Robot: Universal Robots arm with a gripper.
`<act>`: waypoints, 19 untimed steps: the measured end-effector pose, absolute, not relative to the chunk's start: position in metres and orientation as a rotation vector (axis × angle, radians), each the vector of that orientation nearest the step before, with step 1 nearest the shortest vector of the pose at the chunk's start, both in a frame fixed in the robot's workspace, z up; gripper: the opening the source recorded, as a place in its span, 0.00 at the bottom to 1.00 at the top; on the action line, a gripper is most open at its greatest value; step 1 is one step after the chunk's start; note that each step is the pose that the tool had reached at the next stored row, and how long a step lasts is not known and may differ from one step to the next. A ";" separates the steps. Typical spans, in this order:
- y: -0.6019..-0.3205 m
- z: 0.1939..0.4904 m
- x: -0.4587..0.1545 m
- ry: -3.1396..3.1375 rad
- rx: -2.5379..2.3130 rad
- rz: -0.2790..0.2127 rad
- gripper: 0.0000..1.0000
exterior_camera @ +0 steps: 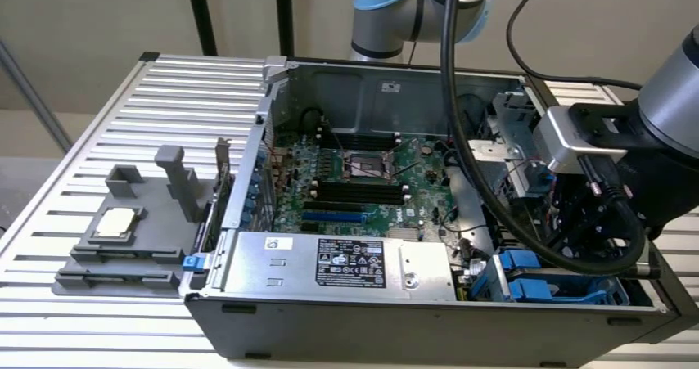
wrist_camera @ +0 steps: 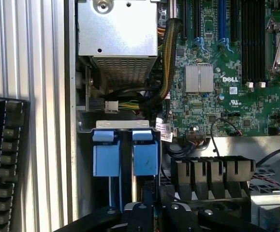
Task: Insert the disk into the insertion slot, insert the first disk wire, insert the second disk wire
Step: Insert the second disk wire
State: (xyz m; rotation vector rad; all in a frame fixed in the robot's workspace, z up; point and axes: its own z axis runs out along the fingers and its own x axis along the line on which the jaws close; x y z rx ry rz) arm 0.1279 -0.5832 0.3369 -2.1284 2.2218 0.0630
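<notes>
The insertion slot (wrist_camera: 125, 126) is a drive cage in the corner of the open computer case, with two bright blue tabs (wrist_camera: 106, 155) side by side and a dark gap between them. In the exterior view the cage (exterior_camera: 543, 290) sits at the front of the case on the exterior view's right. My gripper (wrist_camera: 140, 211) hangs right over the tab nearer the motherboard, fingers nearly shut, most likely with something thin between them. Its black body (exterior_camera: 588, 236) reaches down into the case above the cage. The disk's silver body is hidden. A white connector (wrist_camera: 111, 106) on coloured wires lies loose just beyond the cage.
A silver power-supply box (exterior_camera: 339, 263) with a black label fills the case's front. The motherboard (exterior_camera: 366, 181) lies behind it. Thick black cables (exterior_camera: 513, 222) loop from the arm over the case. A grey stand with a chip (exterior_camera: 114, 226) sits on the slatted table.
</notes>
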 end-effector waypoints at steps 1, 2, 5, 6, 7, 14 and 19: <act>-0.583 0.337 0.128 2.222 -2.128 0.063 0.18; -0.583 0.337 0.128 2.222 -2.128 0.064 0.18; -0.583 0.345 0.128 2.222 -2.128 0.063 0.24; -0.583 0.348 0.127 2.222 -2.128 0.063 0.24; -0.583 0.350 0.125 2.222 -2.128 0.063 0.24; -0.584 0.355 0.110 2.218 -2.126 0.058 0.24; -0.584 0.356 0.110 2.218 -2.126 0.058 0.24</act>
